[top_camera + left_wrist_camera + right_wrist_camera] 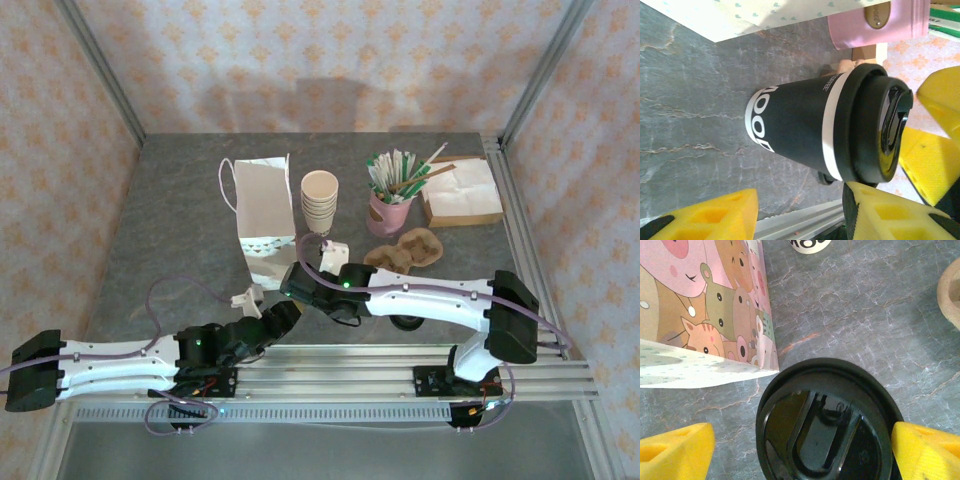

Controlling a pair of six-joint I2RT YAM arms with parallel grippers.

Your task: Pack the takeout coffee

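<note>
I see the coffee cup (pixel 800 130) on the counter (pixel 690 100) beside the bag (pixel 715 305) (nothing packed yet). My right end effector (pixel 802 440) straddles its lid (pixel 825 405), jaws wide. The left end effector (pixel 800 210) is spread and empty.

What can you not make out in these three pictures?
- Cup's print: left wrist view; it curves out of sight after "MOO".
- Cup's contents: right wrist view; the lid covers them.
- Bag's inside: top view; its own paper hides it.
- Whether the right fingers touch the lid: right wrist view; one meets the rim at the frame's bottom, depth unclear.
</note>
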